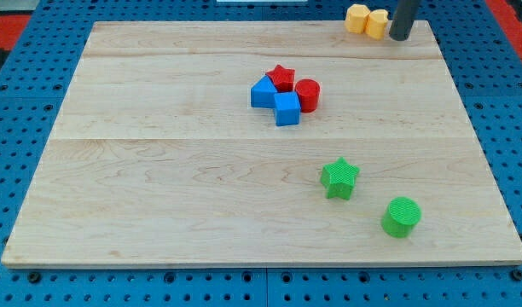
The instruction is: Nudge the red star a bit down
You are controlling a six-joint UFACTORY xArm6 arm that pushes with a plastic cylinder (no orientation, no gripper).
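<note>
The red star lies near the middle of the wooden board, toward the view's top. It touches a blue block at its lower left, a blue cube below it and a red cylinder at its right. My tip is at the view's top right, far from the red star, right next to two yellow blocks on their right side.
A green star and a green cylinder lie in the lower right of the board. The board rests on a blue pegboard table.
</note>
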